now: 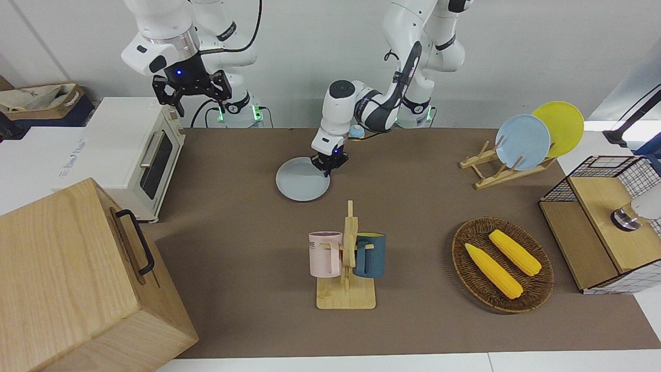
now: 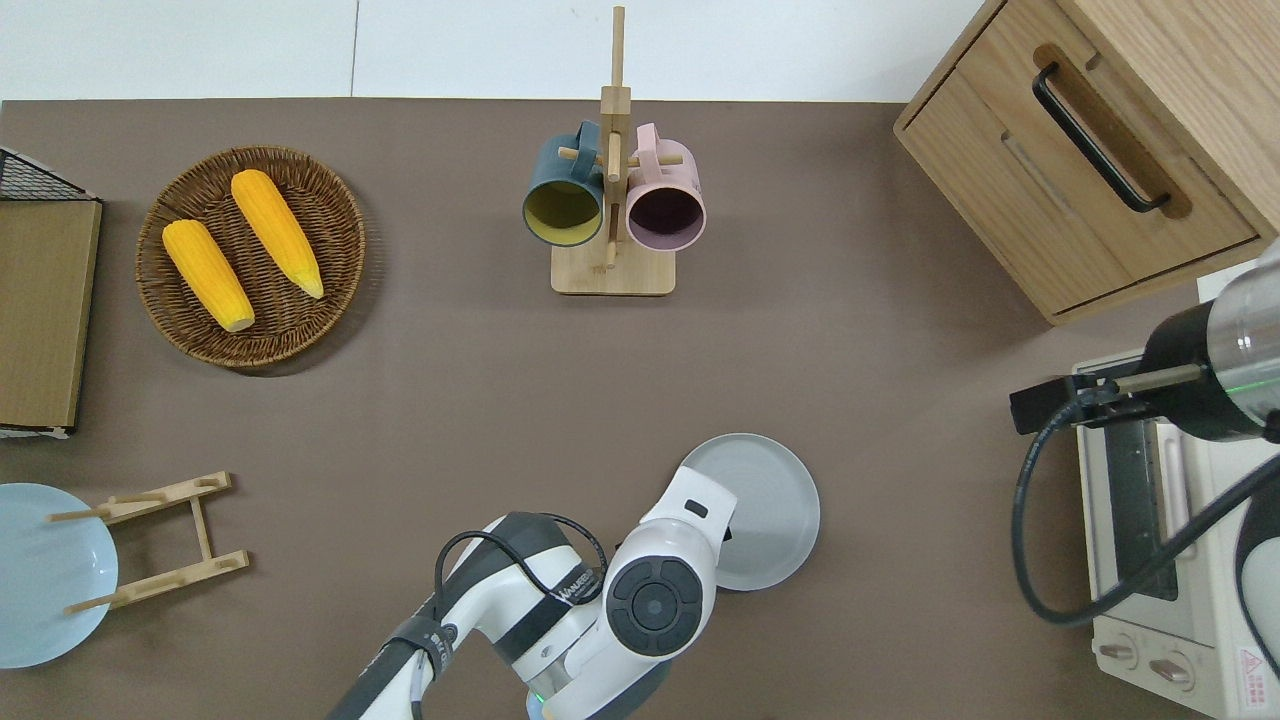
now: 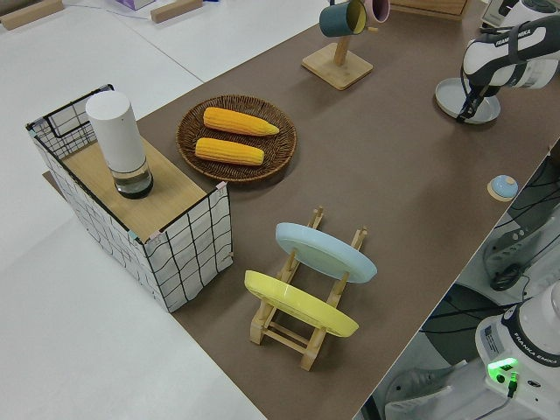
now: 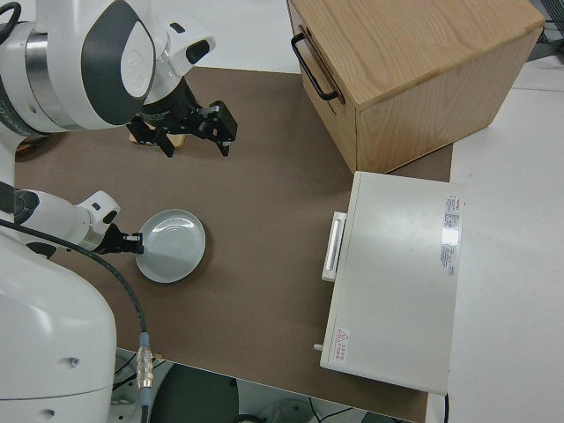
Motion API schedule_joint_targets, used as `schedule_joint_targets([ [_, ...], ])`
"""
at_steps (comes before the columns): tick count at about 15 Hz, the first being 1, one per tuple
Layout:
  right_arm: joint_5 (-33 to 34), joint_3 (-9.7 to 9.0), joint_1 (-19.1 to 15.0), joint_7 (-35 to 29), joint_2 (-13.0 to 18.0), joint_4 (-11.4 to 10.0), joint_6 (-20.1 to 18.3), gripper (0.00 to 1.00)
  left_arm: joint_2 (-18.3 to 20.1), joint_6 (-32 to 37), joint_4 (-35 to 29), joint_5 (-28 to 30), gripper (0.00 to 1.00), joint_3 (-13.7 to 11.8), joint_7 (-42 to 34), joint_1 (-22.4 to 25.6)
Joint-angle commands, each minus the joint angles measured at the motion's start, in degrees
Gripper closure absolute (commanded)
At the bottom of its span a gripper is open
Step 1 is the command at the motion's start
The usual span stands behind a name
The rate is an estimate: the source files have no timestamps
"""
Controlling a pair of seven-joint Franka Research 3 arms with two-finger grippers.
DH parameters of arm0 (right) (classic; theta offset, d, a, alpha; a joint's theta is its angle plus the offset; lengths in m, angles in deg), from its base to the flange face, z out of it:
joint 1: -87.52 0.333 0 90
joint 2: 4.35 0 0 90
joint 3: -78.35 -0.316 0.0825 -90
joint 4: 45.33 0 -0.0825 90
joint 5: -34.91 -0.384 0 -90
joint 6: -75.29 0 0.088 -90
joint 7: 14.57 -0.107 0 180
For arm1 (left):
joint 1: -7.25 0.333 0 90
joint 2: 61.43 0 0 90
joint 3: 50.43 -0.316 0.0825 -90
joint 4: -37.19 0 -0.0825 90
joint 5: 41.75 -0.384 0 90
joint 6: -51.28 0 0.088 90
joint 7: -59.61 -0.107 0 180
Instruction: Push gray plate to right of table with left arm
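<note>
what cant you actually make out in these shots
- Left gripper: whether its jaws are open or shut; the overhead view hides it under the arm's wrist.
- Gray plate: the wrist covers its edge toward the left arm's end, so contact is unclear.
- Blue plate: cut by the overhead frame edge.
- Toaster oven: partly covered overhead by the parked right arm.

In the overhead view the left arm's wrist covers part of the gray plate (image 2: 770,500) and hides the left gripper (image 1: 328,166) wholly. In the front view its fingers are too small to tell open from closed, or whether they touch the rim. The sky-blue plate (image 2: 40,575) is cut by the overhead picture's edge, as are the toaster oven (image 2: 1160,560) and the wooden cabinet (image 2: 1090,190). The wire basket (image 1: 609,181) runs off the front view's edge
</note>
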Motion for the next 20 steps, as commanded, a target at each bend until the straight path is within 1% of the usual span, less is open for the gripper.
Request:
schedule_joint_targets([
  [1, -0.59, -0.85, -1.16, -0.08, 0.36, 0.22, -0.69, 0.017, -5.02, 2.10, 4.77, -4.15, 1.00, -0.53, 5.54, -2.71],
  [3, -0.59, -0.76, -1.16, 0.01, 0.36, 0.22, -0.69, 0.017, -5.72, 2.45, 5.91, -5.22, 1.00, -0.53, 6.70, -2.80],
  [4, -0.59, -0.76, -1.16, -0.08, 0.36, 0.22, -0.69, 0.017, -5.64, 3.49, 6.35, -5.22, 0.96, -0.62, 6.44, -2.72],
  [6, -0.59, -0.85, -1.16, 0.01, 0.36, 0.22, -0.69, 0.017, -5.38, 6.56, 8.11, -5.22, 0.52, -0.62, 6.09, -2.37],
  [7, -0.59, -0.76, -1.16, -0.08, 0.36, 0.22, -0.69, 0.017, -5.37, 8.75, 9.25, -5.22, 0.37, -0.62, 5.82, -2.37],
  [8, -0.59, -0.85, -1.16, 0.01, 0.36, 0.22, -0.69, 0.017, -5.37, 9.73, 9.78, -5.22, 0.24, -0.62, 5.12, -2.28],
  [9, -0.59, -0.76, -1.16, 0.01, 0.36, 0.22, -0.69, 0.017, -5.29, 10.09, 9.96, -5.22, 0.06, -0.62, 4.51, -2.28],
  [10, -0.59, -0.85, -1.16, 0.01, 0.36, 0.22, -0.69, 0.017, -5.11, 10.53, 10.31, -5.22, 0.01, -0.62, 4.42, -2.19],
  [12, -0.59, -0.76, -1.16, 0.01, 0.36, 0.22, -0.69, 0.017, -4.32, 13.86, 11.36, -5.22, 0.00, -1.06, 3.54, -2.10],
  [14, -0.59, -0.85, -1.16, 0.01, 0.36, 0.22, -0.69, 0.017, -3.27, 18.51, 13.90, -4.87, 0.00, -1.23, 1.09, -1.05],
  [16, -0.59, -0.85, -1.16, -0.08, 0.36, 0.22, -0.69, 0.017, -2.30, 23.86, 17.24, -4.52, 0.00, -0.97, -1.37, 1.40],
  [17, -0.59, -0.76, -1.16, 0.01, 0.36, 0.22, -0.69, 0.017, -1.25, 26.68, 18.30, -4.51, 0.00, -1.06, -2.87, 2.46],
  [18, -0.59, -0.76, -1.16, 0.01, 0.36, 0.22, -0.78, 0.017, 0.58, 28.36, 19.01, -3.82, 0.00, -1.15, -6.71, 4.64],
  [19, -0.59, -0.85, -1.16, -0.08, 0.36, 0.22, -0.69, 0.017, 2.08, 28.90, 19.45, -2.07, 0.00, -0.97, -9.27, 6.58],
  [20, -0.59, -0.85, -1.16, -0.08, 0.36, 0.22, -0.69, 0.017, 4.18, 30.99, 20.41, -0.40, 0.00, -1.32, -13.47, 8.69],
])
